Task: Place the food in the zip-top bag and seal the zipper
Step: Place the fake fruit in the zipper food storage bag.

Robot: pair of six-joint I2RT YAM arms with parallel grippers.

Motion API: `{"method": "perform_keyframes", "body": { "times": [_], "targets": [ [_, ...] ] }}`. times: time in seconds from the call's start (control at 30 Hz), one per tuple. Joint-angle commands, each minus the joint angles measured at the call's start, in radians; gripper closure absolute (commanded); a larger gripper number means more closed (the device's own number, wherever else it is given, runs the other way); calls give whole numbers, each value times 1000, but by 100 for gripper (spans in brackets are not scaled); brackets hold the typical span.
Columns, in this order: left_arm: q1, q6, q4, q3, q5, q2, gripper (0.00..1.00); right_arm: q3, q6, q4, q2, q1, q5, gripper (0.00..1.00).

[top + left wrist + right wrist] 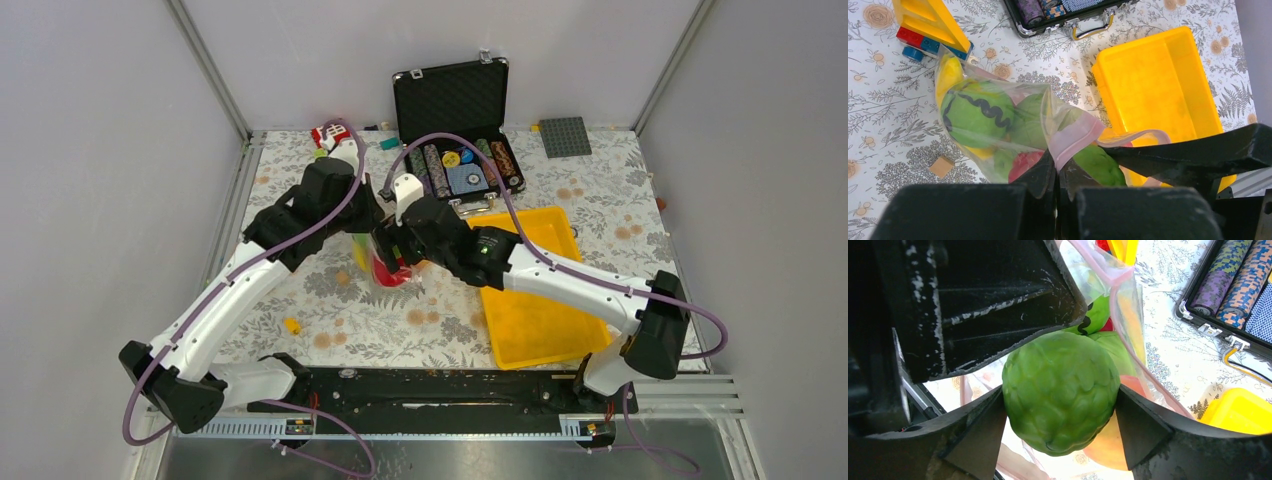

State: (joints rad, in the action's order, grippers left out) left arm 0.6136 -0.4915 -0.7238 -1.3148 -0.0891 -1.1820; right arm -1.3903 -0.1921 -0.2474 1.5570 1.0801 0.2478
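bag: zip-top bag [993, 115] was held up mid-table, just left of yellow tray [1158, 80], mouth open
left gripper [1057, 170]: pinched tight on the zipper [1075, 137]
right gripper [1060, 410]: opening round a green fruit [1058, 375] at the mouth
step: loading; release inside, then sealing, was judged next
surface: floral table [330, 300], chip case [455, 130] at the far side

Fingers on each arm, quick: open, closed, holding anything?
Left fingers: closed on the bag, at its pink edge.
Right fingers: opening round a bumpy green fruit.
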Motion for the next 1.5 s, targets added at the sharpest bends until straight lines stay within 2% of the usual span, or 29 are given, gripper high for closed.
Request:
{"method": "perform_keyframes", "body": {
  "times": [0.0, 0.17, 0.23, 0.6, 0.8, 0.9, 1.07, 1.17, 1.33, 1.47],
  "targets": [
    [38, -56, 108, -10, 31, 55, 100, -6, -14, 63, 5, -11, -17, 11],
    [36, -70, 104, -10, -11, 53, 100, 60, 15, 120, -101, -11, -144, 1],
    [35, -74, 104, -10, -15, 51, 100, 90, 23, 145, -145, -11, -187, 0],
    [30, -87, 104, -6, -20, 47, 100, 184, 28, 183, -316, -11, -228, 0],
    [25, -84, 103, -7, -19, 50, 100, 220, 83, 105, -360, -11, -306, 8],
    [22, -81, 99, -6, -18, 50, 100, 248, 83, 76, -389, -11, -244, 8],
    [20, -76, 94, -2, -19, 55, 100, 288, 43, 35, -462, -11, 37, 6],
    [18, -72, 94, -1, -15, 59, 100, 305, 10, 19, -482, -11, 147, 6],
    [18, -70, 92, -1, -9, 60, 100, 302, -26, 22, -453, -11, 170, 13],
    [18, -71, 92, -1, -3, 54, 100, 243, -28, -6, -371, -11, 140, 25]
  ]
}}
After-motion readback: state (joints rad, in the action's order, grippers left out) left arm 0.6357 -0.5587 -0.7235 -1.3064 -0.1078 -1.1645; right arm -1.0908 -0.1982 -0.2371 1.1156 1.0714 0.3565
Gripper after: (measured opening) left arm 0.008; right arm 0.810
